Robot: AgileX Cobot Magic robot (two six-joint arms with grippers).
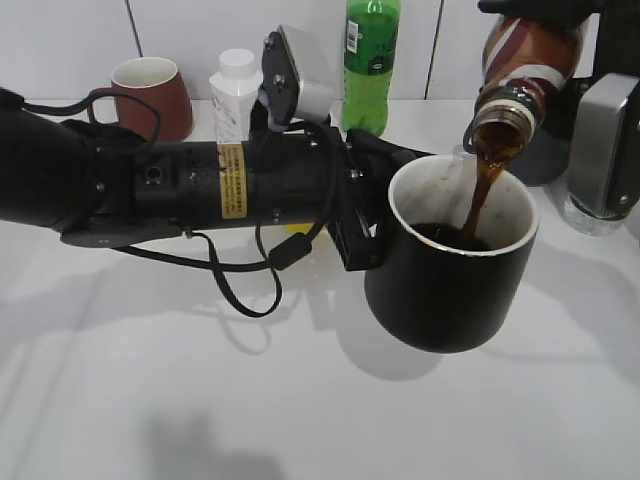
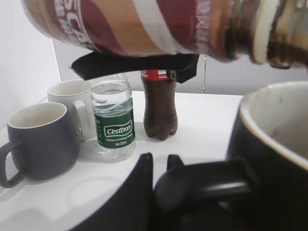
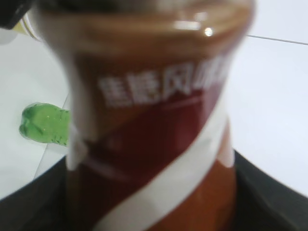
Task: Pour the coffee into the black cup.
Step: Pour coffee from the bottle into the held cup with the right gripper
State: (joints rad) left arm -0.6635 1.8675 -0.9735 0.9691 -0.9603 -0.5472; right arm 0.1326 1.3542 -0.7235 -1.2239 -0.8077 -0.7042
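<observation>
Nearest the exterior camera we see the left arm reaching in from the left, its left gripper (image 1: 365, 215) clamped on the loop handle of the black cup (image 1: 452, 285), which it holds lifted off the white table (image 1: 200, 400) and tipped slightly toward the viewer. Into the cup's white interior falls a steady brown stream of coffee (image 1: 478, 200), landing near the centre of the dark pool already collected at the bottom. Just above the far rim hangs the mouth of the coffee bottle (image 1: 525, 60), tilted slightly neck-down and gripped around its labelled body by the right gripper (image 1: 560, 10), whose pads press the bottle's flanks in the right wrist view. To pour well, we judge that the bottle's mouth should stay over the middle of the opening, close to the rim but not touching it, and that the tilt should be eased back as the level rises, since the cup is itself canted and its low lip will overflow first; the left arm should keep the cup still and, if anything, level it. Farther back stand a white-capped bottle (image 1: 235, 90), a dark red mug (image 1: 152, 95) and a green soda bottle (image 1: 371, 60) against the tiled wall (image 1: 220, 30), all well apart from the pour.
</observation>
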